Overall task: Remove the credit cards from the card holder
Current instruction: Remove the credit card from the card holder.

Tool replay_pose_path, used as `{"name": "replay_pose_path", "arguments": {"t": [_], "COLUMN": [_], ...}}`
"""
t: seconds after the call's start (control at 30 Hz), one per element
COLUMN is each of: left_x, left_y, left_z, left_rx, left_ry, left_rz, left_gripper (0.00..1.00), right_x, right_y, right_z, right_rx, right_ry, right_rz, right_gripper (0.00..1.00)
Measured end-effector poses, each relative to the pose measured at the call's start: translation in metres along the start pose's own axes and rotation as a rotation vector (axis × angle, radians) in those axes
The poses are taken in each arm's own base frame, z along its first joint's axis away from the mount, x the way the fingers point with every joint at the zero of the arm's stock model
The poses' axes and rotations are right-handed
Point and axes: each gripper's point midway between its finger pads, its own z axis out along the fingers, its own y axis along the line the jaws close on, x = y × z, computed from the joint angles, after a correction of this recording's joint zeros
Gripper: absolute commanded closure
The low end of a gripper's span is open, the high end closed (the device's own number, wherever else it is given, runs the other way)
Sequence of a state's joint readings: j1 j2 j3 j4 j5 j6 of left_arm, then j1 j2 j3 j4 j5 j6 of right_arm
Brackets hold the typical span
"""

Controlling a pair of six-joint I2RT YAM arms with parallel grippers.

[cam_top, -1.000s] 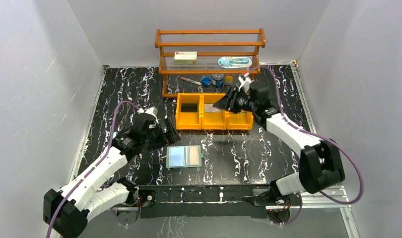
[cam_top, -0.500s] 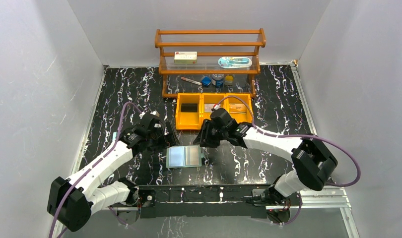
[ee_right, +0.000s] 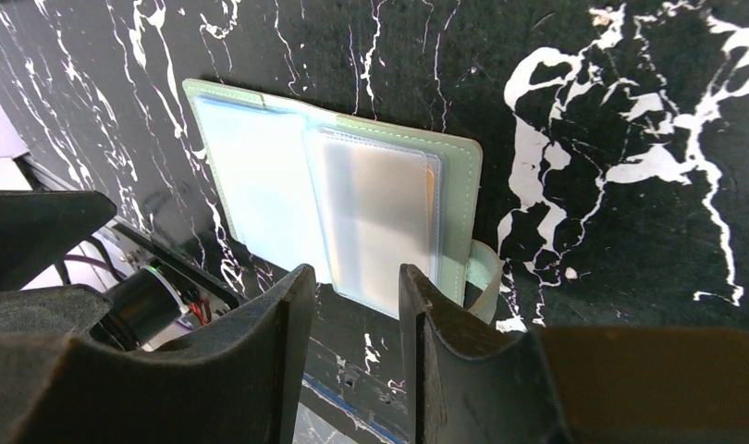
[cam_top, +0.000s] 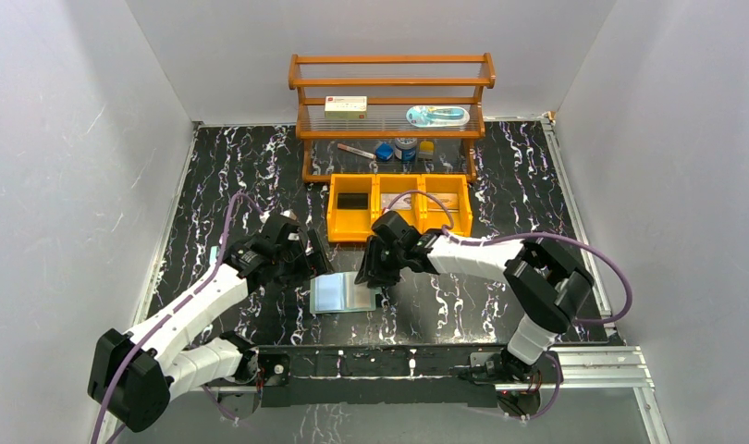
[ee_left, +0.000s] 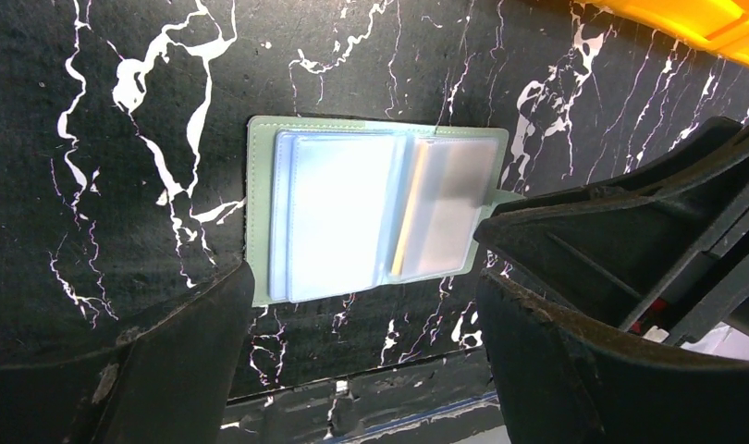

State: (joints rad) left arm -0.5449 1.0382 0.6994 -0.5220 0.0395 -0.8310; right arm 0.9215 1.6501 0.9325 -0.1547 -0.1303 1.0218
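The sage-green card holder (cam_top: 343,293) lies open and flat on the black marble table, with its snap tab on the right. A greyish credit card (ee_right: 380,208) with an orange edge behind it sits in the right-hand clear pocket (ee_left: 445,203). My left gripper (cam_top: 317,265) hovers at the holder's upper left. Its jaws are wide open and straddle the holder (ee_left: 334,217) in the left wrist view. My right gripper (cam_top: 369,271) hangs over the right pocket. It is (ee_right: 354,276) open, with nothing between its fingers. A dark card (cam_top: 353,201) lies in the bin's left compartment.
An orange three-compartment bin (cam_top: 399,233) stands just behind the holder. Behind it is a wooden shelf (cam_top: 391,85) carrying a white box, a blue-rimmed case and small items. Grey walls enclose the table, and a black rail (cam_top: 371,363) runs along the near edge.
My right arm has swung from above the orange bin down to the card holder, its jaws narrowing a little. My left gripper has edged closer to the holder's left side.
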Motion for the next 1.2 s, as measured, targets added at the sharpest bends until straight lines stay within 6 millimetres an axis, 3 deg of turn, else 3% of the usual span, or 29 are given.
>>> {"name": "replay_pose_path", "arguments": {"t": [0.47, 0.9, 1.2], "left_x": [0.003, 0.044, 0.055], "left_y": [0.005, 0.031, 0.024], "left_z": [0.004, 0.032, 0.038], "left_rx": [-0.012, -0.036, 0.022], "left_ry": [0.001, 0.139, 0.194], "left_rz": [0.0, 0.01, 0.013], "left_gripper": [0.28, 0.63, 0.64], "right_x": [0.009, 0.014, 0.017], "right_y": [-0.011, -0.008, 0.003], "right_z": [0.013, 0.016, 0.024], "right_rx": [0.058, 0.041, -0.004], "right_ry": [0.042, 0.076, 0.117], "right_rz": [0.024, 0.032, 0.041], "right_gripper": [0.53, 0.59, 0.59]}}
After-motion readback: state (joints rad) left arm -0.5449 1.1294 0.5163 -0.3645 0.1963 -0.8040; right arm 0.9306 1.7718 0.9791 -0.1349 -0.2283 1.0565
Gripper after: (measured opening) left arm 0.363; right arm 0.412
